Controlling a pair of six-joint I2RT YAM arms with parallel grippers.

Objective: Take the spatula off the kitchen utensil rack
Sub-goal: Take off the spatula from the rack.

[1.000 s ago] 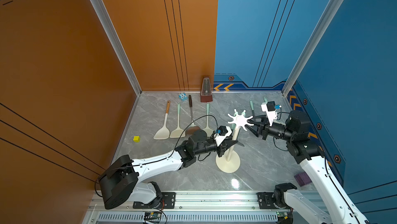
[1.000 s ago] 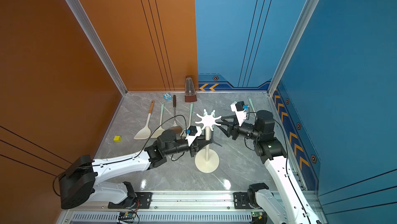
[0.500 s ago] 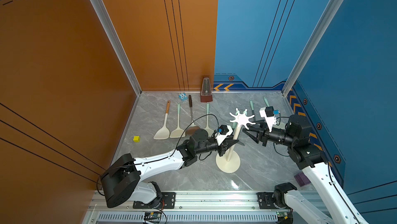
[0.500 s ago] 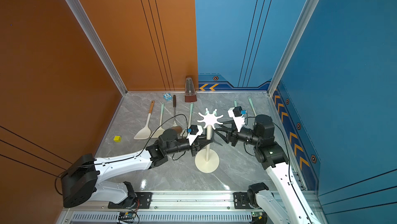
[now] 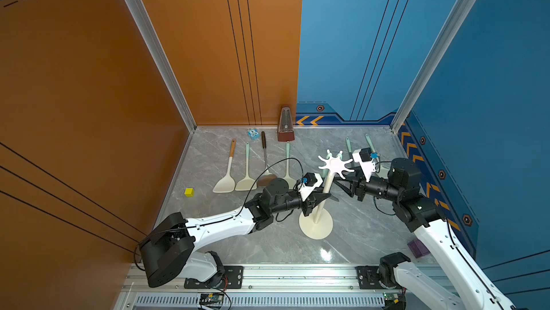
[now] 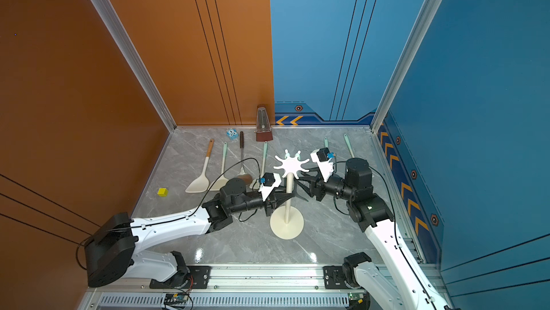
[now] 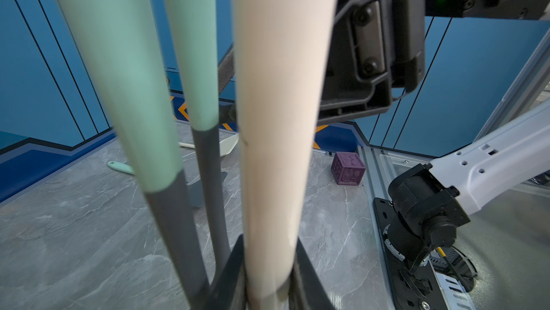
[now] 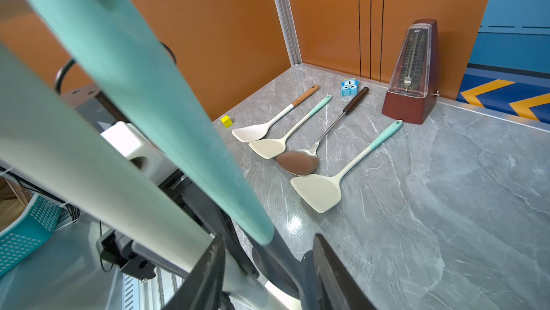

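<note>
One kitchen utensil rack (image 5: 319, 213), a cream stand with a round base, thin pole and white star-shaped crown, stands between the two grippers. The left gripper (image 5: 325, 197) is clenched on its pole. Two spatulas with mint handles and grey necks (image 7: 119, 85) (image 7: 193, 55) hang from the crown, just beside the pole and the left jaws. The right gripper (image 8: 269, 243) faces them from the opposite side. Its jaws stand apart, straddling one spatula's grey neck with a gap showing, so they grasp nothing.

Beyond the left jaws, four utensils lie in a row on the grey marble table (image 5: 357, 228):
- one wood-handled cream spatula (image 5: 227, 171)
- two mint-handled cream spatulas (image 5: 245, 171) (image 5: 287, 162)
- one steel turner with a dark handle (image 5: 265, 159)

Two more mint-handled utensils (image 5: 347, 144) (image 5: 369, 142) lie behind the right gripper. One brown pyramid metronome (image 5: 285, 125), one blue owl toy (image 5: 253, 134), one yellow cube (image 5: 189, 192) and one purple cube (image 5: 418, 248) sit well apart from both pairs of jaws.
</note>
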